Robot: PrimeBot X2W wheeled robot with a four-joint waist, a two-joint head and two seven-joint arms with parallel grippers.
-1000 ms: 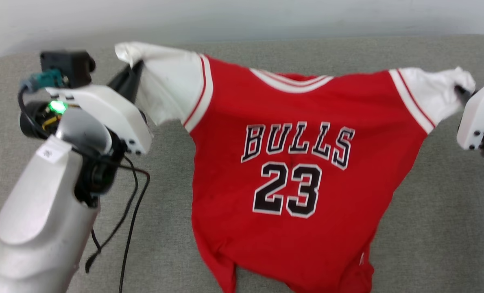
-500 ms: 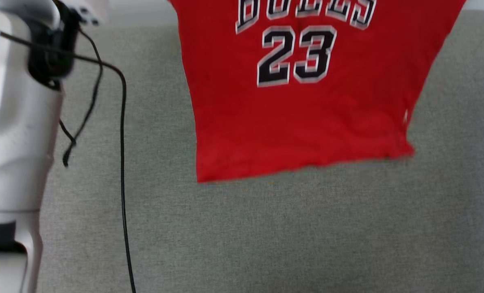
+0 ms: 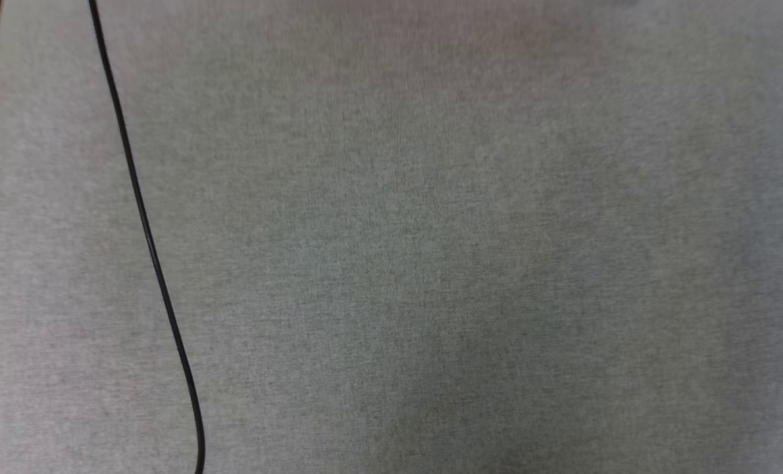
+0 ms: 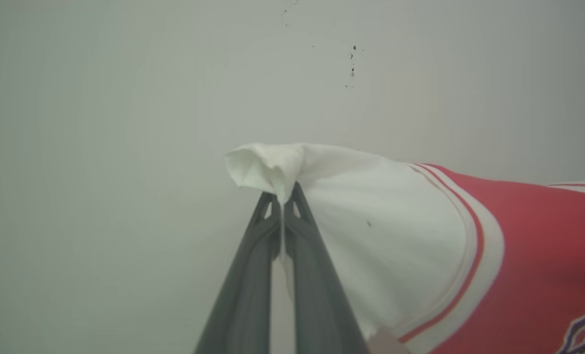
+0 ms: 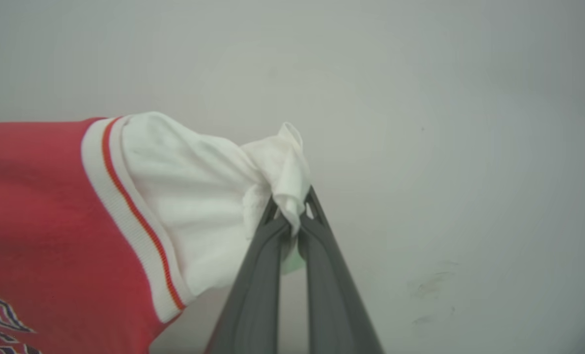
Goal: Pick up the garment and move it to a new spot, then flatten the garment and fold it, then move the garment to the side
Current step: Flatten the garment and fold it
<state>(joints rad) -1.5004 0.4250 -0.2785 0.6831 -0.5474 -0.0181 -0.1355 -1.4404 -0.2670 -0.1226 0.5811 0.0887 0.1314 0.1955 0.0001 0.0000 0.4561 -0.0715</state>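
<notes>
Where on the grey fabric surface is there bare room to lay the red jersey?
Free: the broad grey fabric surface right of the thin black cable, through to the head view's right edge. Crowded: the left strip, where that cable runs and loops.

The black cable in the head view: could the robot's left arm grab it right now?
Probably not: the left gripper is shut on the garment at its white sleeve, so it isn't free to take the cable.
</notes>
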